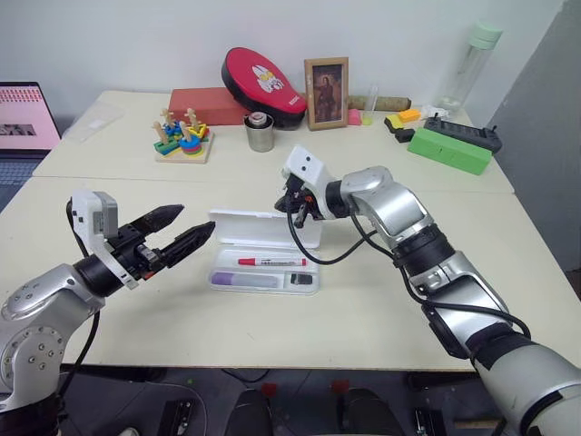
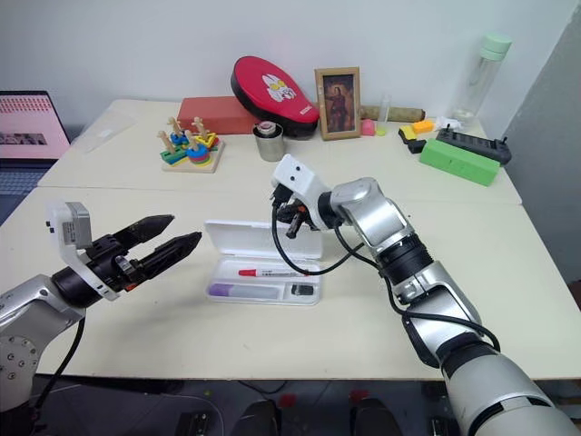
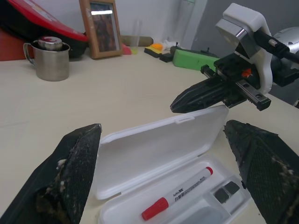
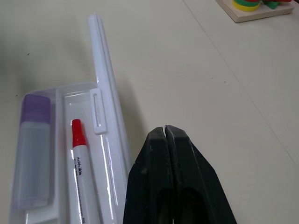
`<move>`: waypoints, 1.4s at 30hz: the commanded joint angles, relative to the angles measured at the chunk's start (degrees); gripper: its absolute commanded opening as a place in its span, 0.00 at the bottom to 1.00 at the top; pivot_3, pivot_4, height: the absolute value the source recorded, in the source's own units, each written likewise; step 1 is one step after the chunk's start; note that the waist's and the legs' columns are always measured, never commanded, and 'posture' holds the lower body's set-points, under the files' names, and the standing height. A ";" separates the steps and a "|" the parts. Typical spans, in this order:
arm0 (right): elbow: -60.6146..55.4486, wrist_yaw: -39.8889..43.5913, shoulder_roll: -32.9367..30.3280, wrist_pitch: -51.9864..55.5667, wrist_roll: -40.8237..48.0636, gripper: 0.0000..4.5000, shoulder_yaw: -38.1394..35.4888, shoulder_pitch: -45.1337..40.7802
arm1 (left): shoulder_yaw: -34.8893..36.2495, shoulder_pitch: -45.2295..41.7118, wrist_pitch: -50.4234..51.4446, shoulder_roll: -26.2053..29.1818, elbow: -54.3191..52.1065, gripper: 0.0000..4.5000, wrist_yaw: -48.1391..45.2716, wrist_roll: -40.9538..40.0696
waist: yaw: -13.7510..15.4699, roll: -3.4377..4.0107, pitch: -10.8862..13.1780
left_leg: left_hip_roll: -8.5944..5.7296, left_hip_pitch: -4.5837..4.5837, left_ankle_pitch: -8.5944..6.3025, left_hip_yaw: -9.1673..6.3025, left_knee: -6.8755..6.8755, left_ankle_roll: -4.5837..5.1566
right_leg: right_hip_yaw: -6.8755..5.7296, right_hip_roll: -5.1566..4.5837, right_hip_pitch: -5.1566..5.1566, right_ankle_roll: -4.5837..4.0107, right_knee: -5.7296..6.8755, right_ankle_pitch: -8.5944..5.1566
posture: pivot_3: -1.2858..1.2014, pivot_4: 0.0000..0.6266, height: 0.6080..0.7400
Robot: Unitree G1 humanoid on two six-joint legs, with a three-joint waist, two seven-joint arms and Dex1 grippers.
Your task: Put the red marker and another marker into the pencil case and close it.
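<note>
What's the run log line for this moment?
red marker, purple marker: in pencil case | lid: open | right gripper: shut behind lid | left gripper: open

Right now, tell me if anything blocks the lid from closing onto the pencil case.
Nothing visible does. The red marker and purple marker lie flat inside the pencil case. The shut right end effector sits behind the raised lid.

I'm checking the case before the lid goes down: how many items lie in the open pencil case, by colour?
Red-capped: 1, the red marker
Purple-capped: 1, the thicker marker
Dark: 1, a small dark object in the end compartment
Total: 3 items in the pencil case, whose lid stands open.
</note>
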 commanded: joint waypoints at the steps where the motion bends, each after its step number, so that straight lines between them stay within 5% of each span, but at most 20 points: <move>1: -5.50 1.92 -0.88 1.22 0.53 0.00 0.32 0.74 | 1.28 0.42 -0.90 1.06 -1.75 1.00 -1.85 -1.01 | 0.00 0.00 0.00 | 0.00 0.00 0.00 0.00 0.00 0.00 | 0.00 0.00 0.00 0.00 0.00 0.00 | 0.52 0.24 1.00; 11: -18.14 6.07 -3.26 3.39 1.49 0.00 4.24 7.11 | 1.67 5.35 0.22 5.16 -3.16 1.00 -7.85 -1.05 | 0.01 0.00 0.00 | 0.01 0.01 0.00 0.00 -0.01 0.00 | 0.00 0.00 -0.01 0.00 -0.02 -0.01 | 0.52 0.24 1.00; 25: -12.22 1.66 -2.16 -0.29 -6.11 0.00 14.28 16.04 | 2.37 7.74 1.42 8.15 -5.13 1.00 -9.25 -1.77 | 0.03 -0.07 -0.09 | 0.01 0.07 0.00 0.04 0.02 0.00 | 0.03 -0.01 -0.26 0.01 -0.01 -0.01 | 0.52 0.24 1.00; 32: -14.93 2.04 -0.91 0.82 -2.59 0.00 8.94 16.31 | 1.31 5.25 3.43 7.46 -3.97 1.00 -6.08 -1.61 | -0.04 -0.07 -0.10 | 0.04 0.27 0.01 0.03 0.06 -0.01 | 0.03 0.00 -0.09 0.16 0.00 -0.07 | 0.52 0.24 1.00; 42: -18.83 -7.04 -1.00 -2.36 6.59 0.04 -13.04 17.54 | -3.72 -8.37 -4.85 2.16 11.65 1.00 5.20 11.84 | 0.39 -0.13 -0.12 | 0.00 0.03 0.01 -0.06 0.07 -0.02 | -0.03 0.01 0.02 0.07 0.01 0.03 | 0.52 0.24 1.00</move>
